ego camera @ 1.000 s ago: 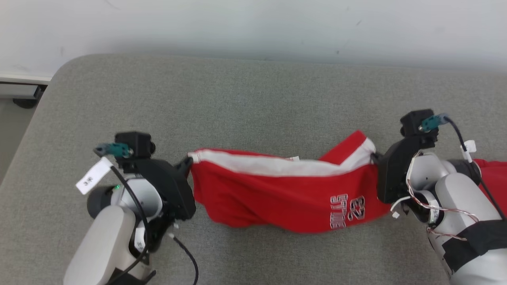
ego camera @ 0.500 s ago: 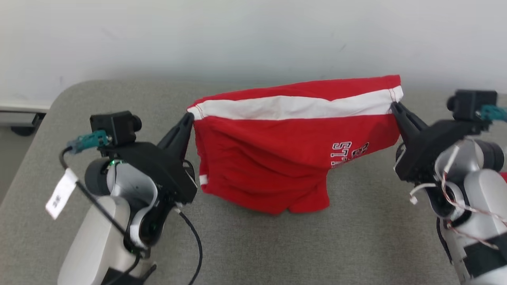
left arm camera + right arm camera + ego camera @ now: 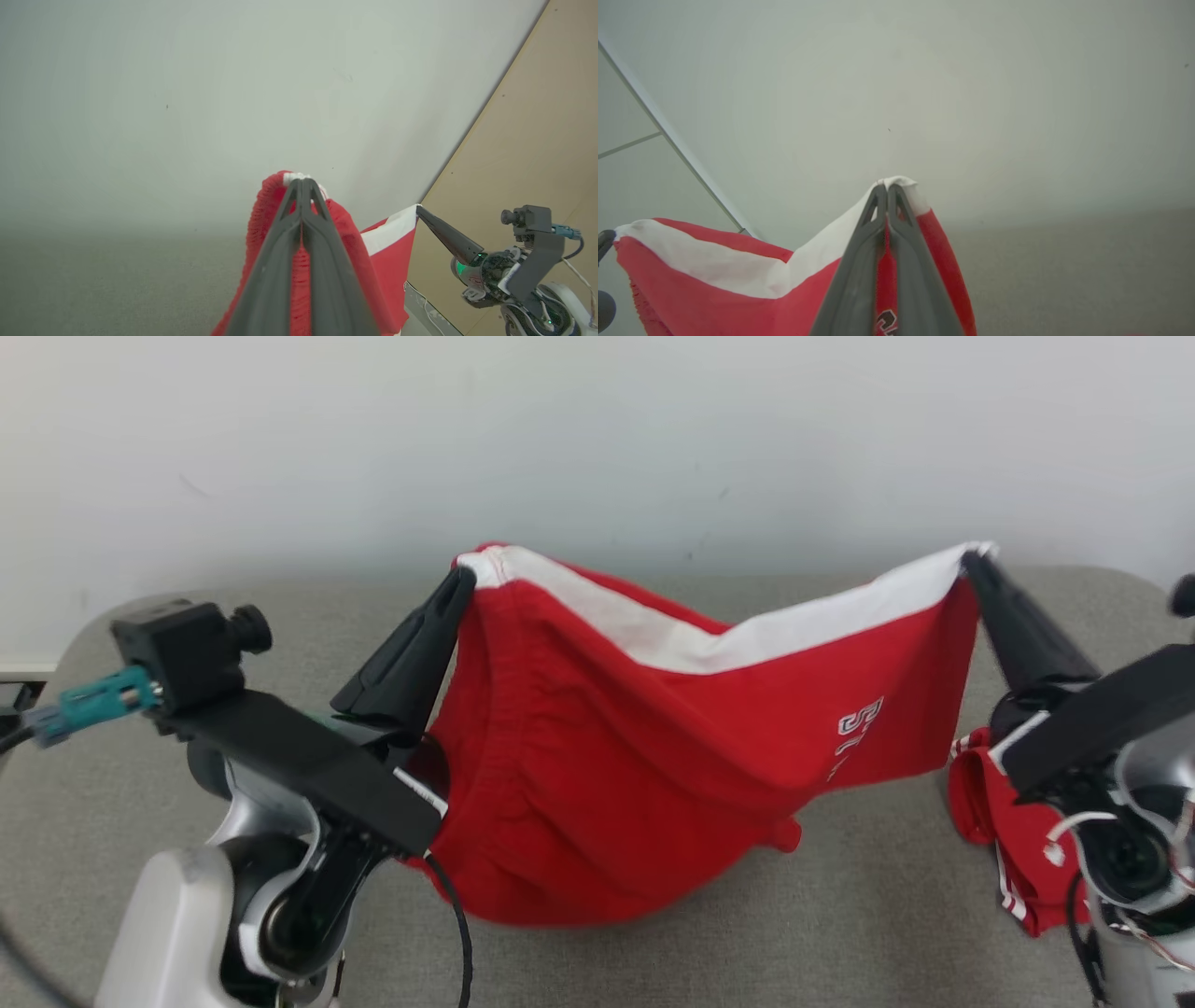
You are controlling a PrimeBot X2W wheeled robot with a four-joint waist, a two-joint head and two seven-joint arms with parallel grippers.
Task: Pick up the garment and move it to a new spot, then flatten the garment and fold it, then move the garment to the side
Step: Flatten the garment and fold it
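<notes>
The garment [image 3: 653, 747], red with a white band, hangs over the grey table [image 3: 840, 915]. The left gripper [image 3: 462, 581] is clenched on its 10 o'clock corner, the right gripper [image 3: 971, 560] on its 2 o'clock corner; the band sags between.

Red garment [image 3: 607, 756], white band [image 3: 672, 639], grey surface [image 3: 840, 933]

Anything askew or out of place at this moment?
Left gripper and right gripper hold the red garment by its white band, which sags between them. Odd: a second red cloth lies bunched on the grey surface beside the right arm.
</notes>
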